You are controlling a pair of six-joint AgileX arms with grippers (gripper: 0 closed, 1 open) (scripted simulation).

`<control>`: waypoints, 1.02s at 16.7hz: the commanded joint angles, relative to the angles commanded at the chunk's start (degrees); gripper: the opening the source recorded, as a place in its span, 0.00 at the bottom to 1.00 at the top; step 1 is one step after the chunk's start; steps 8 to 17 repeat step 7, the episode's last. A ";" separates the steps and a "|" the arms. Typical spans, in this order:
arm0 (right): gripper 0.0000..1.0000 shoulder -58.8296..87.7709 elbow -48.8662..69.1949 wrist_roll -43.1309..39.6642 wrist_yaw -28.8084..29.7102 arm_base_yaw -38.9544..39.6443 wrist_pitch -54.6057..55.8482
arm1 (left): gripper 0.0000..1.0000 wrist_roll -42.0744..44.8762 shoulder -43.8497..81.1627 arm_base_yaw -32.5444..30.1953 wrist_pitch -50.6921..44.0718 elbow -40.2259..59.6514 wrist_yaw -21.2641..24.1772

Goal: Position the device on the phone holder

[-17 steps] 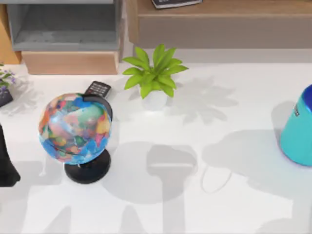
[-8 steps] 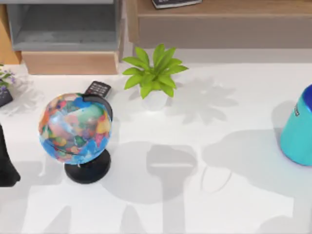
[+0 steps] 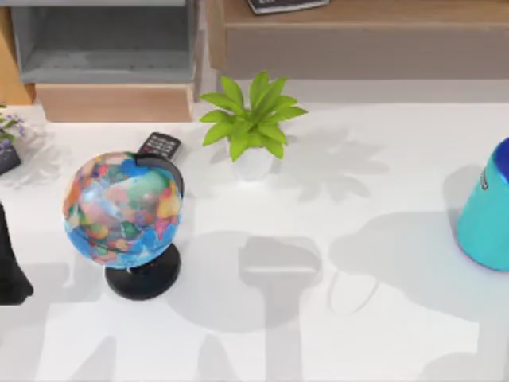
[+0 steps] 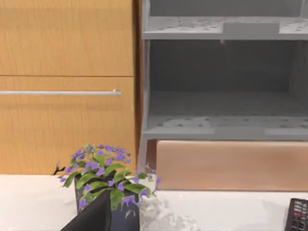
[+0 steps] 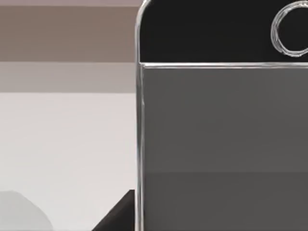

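Observation:
The device [image 5: 221, 125] stands very close in front of the right wrist camera. It has a grey glossy screen, a black bezel with a round home button and a silver edge. White table and a brown band of furniture lie behind it. A dark wedge [image 5: 115, 214] touches its edge, and I cannot tell whether that is part of my right gripper. A black slanted piece at the table's far left edge [image 3: 12, 267] looks like the phone holder. My left gripper's finger stands in front of a purple-flowered pot in the left wrist view.
A globe on a black base [image 3: 123, 211] stands at the left with a small dark keypad remote [image 3: 161, 145] behind it. A green plant in a white pot [image 3: 253, 127] is at the back centre. A teal cylinder [image 3: 487, 211] sits at the right edge. Wooden cabinets and a grey shelf [image 4: 221, 72] line the back.

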 joint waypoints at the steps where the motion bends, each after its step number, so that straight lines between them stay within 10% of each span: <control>1: 0.98 0.00 0.00 0.00 0.00 0.00 0.00 | 1.00 0.00 0.00 0.00 0.00 0.00 0.00; 17: 1.00 0.00 0.00 0.00 0.00 0.00 0.00 | 1.00 0.00 0.00 0.00 0.00 0.00 0.00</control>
